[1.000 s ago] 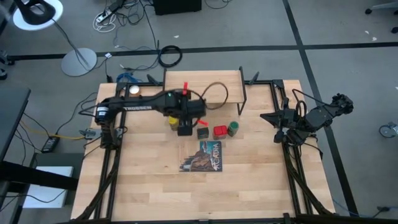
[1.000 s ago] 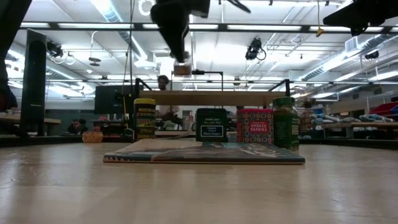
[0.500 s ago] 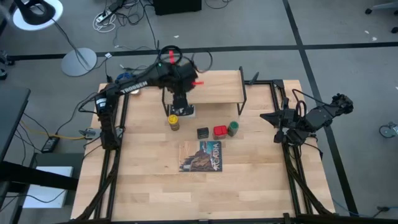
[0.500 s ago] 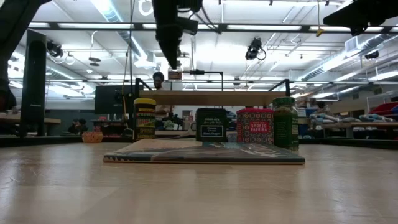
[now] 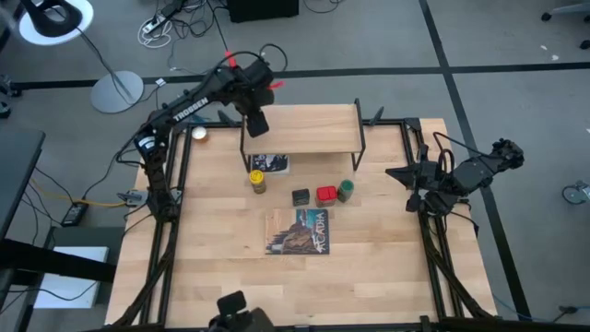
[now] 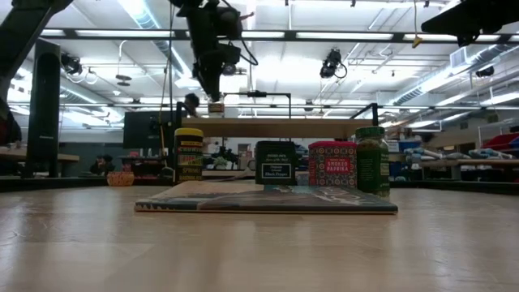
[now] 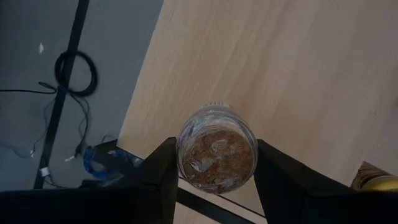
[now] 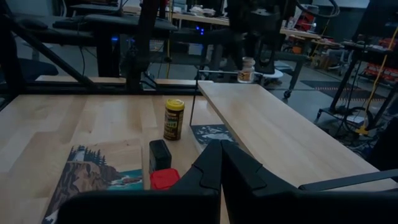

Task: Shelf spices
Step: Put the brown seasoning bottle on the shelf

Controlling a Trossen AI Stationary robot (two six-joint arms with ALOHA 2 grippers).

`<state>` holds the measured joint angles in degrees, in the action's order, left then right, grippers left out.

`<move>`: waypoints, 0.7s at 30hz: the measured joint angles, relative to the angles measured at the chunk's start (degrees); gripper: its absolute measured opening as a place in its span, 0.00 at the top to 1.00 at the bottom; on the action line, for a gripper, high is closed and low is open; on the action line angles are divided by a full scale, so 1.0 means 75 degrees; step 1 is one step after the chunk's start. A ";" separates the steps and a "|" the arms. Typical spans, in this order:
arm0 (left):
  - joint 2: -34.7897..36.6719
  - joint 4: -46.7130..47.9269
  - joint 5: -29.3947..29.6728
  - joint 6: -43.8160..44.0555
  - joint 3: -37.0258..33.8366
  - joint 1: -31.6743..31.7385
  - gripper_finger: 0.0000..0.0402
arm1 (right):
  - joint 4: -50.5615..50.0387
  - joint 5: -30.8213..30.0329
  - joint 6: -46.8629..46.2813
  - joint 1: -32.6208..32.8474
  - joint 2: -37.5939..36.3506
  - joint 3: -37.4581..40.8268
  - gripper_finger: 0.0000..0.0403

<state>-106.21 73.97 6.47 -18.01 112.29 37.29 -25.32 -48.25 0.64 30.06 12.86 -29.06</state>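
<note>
Overhead, my left claw [image 5: 255, 123] sits above the left end of the shelf [image 5: 309, 129], clamped on the tiny clear jar. My right claw [image 5: 412, 175] waits well off at the desk's right edge, its fingers pressed together. On the desk [image 5: 221, 277] in front of the shelf stand the yellow-capped jar [image 5: 257, 181], the black tin [image 5: 300, 196], the red tin [image 5: 324, 195] and the green-capped jar [image 5: 345, 190] in a loose row, with the picture book [image 5: 299, 231] lying flat nearer the middle.

From desk height, my left claw [image 6: 213, 96] comes down from above and holds the tiny clear jar [image 6: 216, 105] just over the shelf [image 6: 280, 126] board, near its left end; I cannot tell whether the jar touches the wood. Below and nearer the camera stand the yellow-capped jar [image 6: 189, 154], black tin [image 6: 276, 162], red tin [image 6: 332, 165] and green-capped jar [image 6: 372, 160], behind the book [image 6: 266, 199].

Past my left wrist, my two dark fingers [image 7: 160, 177] squeeze the tiny clear jar [image 7: 217, 147] from both sides, with brown spice inside and the shelf [image 7: 298, 81] board under it.

Past my right wrist, my closed fingers [image 8: 219, 165] point toward the shelf [image 8: 273, 134], the yellow-capped jar [image 8: 173, 119], black tin [image 8: 160, 154] and red tin [image 8: 164, 178].
</note>
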 joint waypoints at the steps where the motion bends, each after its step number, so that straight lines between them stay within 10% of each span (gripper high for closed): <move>1: 0.0000 -0.0022 -0.0021 -0.0041 0.0000 0.0047 0.59 | 0.0000 0.0000 0.0000 0.0003 0.0000 0.0000 0.99; 21: -0.0487 -0.0263 -0.0346 -0.0658 -0.0003 0.0793 0.59 | 0.0428 0.0000 0.0393 0.0000 -0.0003 0.0000 0.99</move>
<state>-109.86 72.00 3.88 -22.94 112.27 43.24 -22.11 -48.25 3.60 30.07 12.84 -29.06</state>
